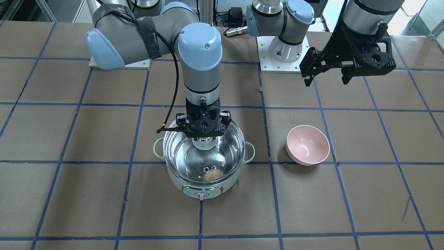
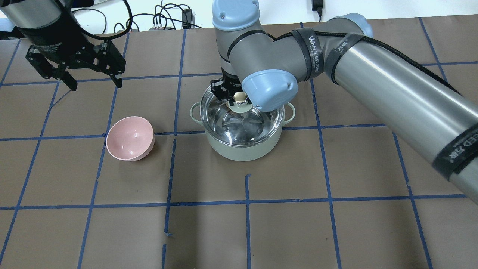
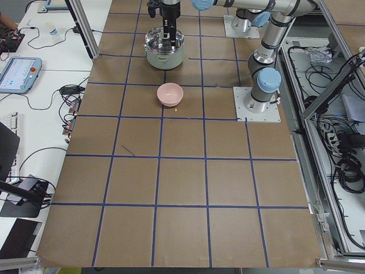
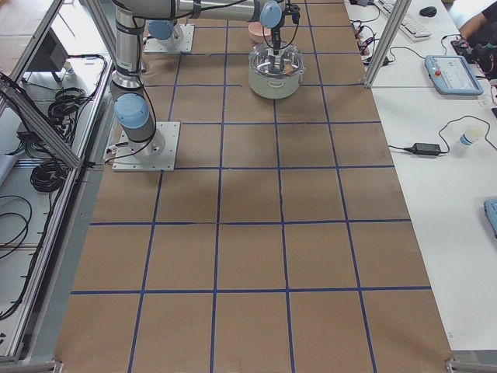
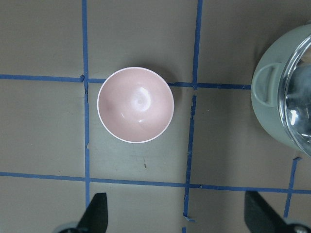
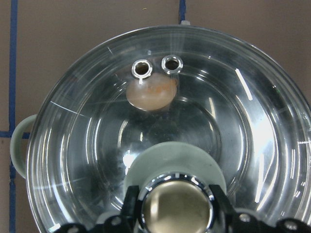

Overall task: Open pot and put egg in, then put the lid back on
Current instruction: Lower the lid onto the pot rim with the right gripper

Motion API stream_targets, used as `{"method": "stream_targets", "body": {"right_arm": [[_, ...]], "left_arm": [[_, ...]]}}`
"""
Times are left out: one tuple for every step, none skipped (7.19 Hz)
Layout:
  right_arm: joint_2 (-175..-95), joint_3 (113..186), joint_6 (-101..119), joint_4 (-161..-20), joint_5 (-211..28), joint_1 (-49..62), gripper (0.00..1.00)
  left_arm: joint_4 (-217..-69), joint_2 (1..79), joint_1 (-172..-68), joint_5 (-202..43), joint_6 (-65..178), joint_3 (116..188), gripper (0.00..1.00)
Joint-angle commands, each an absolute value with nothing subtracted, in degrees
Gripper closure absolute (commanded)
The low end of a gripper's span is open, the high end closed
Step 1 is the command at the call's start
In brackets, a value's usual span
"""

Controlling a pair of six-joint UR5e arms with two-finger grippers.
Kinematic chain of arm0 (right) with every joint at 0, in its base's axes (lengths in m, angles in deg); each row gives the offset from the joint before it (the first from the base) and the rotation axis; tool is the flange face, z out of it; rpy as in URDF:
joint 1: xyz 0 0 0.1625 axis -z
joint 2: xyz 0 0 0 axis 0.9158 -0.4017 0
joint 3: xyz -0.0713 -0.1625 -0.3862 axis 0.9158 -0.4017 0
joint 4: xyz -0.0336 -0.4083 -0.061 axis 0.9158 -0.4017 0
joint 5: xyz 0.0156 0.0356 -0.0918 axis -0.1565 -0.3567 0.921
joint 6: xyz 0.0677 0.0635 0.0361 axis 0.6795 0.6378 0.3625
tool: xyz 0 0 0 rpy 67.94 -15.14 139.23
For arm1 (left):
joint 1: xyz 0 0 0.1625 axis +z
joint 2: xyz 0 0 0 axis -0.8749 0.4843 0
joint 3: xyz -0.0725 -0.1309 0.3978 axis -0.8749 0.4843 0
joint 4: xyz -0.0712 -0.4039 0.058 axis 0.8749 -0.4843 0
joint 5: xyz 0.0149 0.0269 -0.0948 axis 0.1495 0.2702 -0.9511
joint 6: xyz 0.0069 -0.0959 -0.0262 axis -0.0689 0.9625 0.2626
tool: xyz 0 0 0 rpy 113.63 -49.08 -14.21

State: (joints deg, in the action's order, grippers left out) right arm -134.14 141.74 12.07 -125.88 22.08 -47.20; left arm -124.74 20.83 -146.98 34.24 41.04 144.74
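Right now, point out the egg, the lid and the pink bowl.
egg (image 6: 151,94), right wrist view, middle of its shell, seen through the glass.
lid (image 6: 172,158), right wrist view, its pale green hub.
pink bowl (image 5: 136,104), left wrist view, its bare inside.

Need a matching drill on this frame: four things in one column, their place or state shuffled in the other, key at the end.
Things:
1. egg
2. lid
3. pink bowl
4. left gripper

States:
A. open, raised, holding nothing
B. empty, beside the pot
C. on the pot, knob held by the right gripper
D. inside the pot, seen through the glass

Pairs: 1-D, 2-C, 3-B, 4-A
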Motion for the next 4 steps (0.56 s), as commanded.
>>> {"method": "stream_targets", "body": {"right_arm": [[-133.97, 142.34, 11.95, -126.82, 21.82, -47.24, 0.97], [-133.97, 142.43, 11.60, -126.92, 21.82, -47.24, 0.97], [-133.97, 142.60, 11.60, -127.35, 21.82, -47.24, 0.97], [-133.97, 142.95, 11.51, -127.44, 21.91, -47.24, 0.97]], "left_arm": [[-124.75, 20.61, -147.26, 33.96, 41.15, 145.44, 0.00], [-124.75, 20.44, -147.17, 33.96, 41.06, 145.70, 0.00], [-124.66, 20.44, -147.25, 33.96, 41.15, 145.70, 0.00], [-124.66, 20.44, -147.17, 33.96, 41.06, 145.70, 0.00]]}}
